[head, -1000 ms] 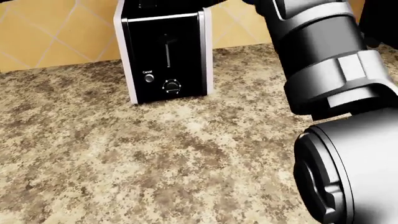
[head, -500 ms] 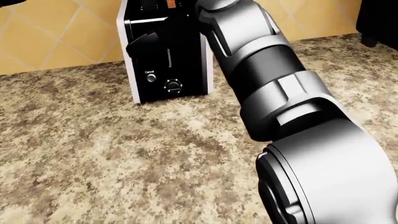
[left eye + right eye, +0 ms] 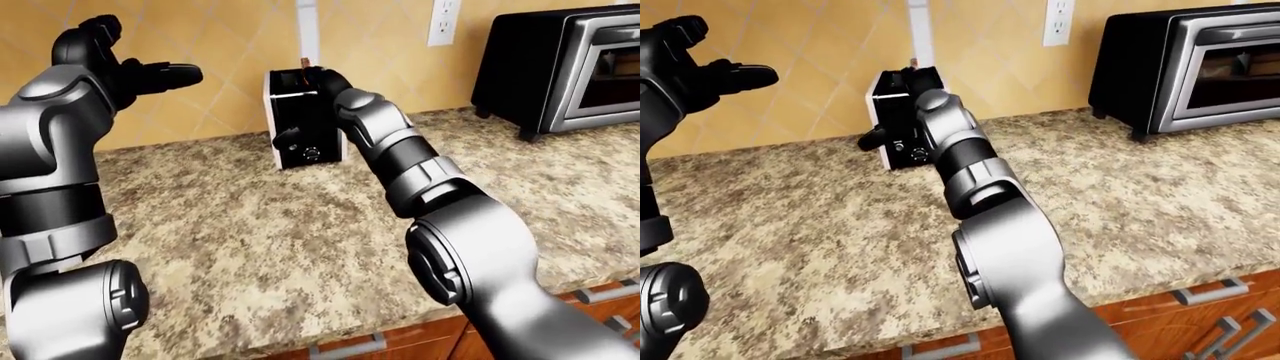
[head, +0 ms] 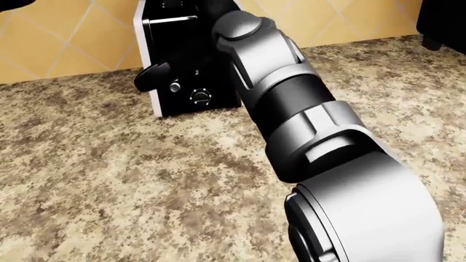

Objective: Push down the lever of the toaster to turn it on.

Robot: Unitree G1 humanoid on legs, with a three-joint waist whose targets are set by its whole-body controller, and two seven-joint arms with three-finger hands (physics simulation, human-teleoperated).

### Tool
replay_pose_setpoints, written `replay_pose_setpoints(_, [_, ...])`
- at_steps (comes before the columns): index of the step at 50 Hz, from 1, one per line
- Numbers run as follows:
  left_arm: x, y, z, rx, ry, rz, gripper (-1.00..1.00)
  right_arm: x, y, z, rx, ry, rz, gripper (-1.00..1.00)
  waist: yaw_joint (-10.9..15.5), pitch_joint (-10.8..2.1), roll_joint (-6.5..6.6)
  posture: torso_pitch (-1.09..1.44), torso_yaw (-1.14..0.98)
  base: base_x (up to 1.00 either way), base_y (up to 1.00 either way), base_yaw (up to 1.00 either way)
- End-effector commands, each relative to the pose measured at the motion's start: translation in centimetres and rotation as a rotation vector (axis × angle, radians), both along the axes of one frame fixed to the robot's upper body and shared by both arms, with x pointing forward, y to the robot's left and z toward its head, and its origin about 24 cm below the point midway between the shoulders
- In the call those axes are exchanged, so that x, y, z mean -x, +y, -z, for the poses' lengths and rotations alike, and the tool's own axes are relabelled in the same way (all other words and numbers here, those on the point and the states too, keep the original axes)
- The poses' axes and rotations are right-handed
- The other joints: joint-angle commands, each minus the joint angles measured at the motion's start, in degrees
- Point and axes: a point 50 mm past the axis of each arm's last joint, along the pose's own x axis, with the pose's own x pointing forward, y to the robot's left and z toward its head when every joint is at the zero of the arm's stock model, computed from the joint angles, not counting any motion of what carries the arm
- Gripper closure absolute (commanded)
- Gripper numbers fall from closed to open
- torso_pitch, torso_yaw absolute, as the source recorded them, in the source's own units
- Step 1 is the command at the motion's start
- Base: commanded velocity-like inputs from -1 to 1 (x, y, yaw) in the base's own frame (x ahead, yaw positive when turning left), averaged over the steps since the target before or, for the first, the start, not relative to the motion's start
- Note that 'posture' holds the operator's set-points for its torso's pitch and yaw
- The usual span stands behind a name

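The black left hand [image 3: 120,71] hangs raised with fingers spread, well left of the upright black-and-white toaster [image 4: 164,60], whose control face points toward the camera. The black right hand [image 4: 157,75] presses that face; its grip cannot be told.
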Motion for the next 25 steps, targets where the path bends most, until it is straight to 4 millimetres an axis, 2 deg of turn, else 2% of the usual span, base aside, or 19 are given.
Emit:
replay_pose_setpoints(1, [0.5,-0.2,-2.0,-0.017,-0.093,0.003,-1.00,0.1,0.5,-2.9,-0.018,-0.114,-0.018,-1.00,-0.01,-1.18,0.39,-0.30,0.00,0.00,0.00,0.00])
replay_pose_setpoints(18, [0.6,-0.2,-1.9,-0.017,-0.092,0.009,-1.00,0.5,1.8,-1.1,-0.018,-0.084,-0.061,-1.00,-0.13,-1.56,0.59,-0.30,0.00,0.00,0.00,0.00])
replay_pose_setpoints(25, [0.6,-0.1,-2.0,-0.016,-0.094,0.007,-1.00,0.4,1.6,-0.6,-0.012,-0.078,-0.056,-1.00,-0.22,-1.60,0.63,-0.30,0.00,0.00,0.00,0.00])
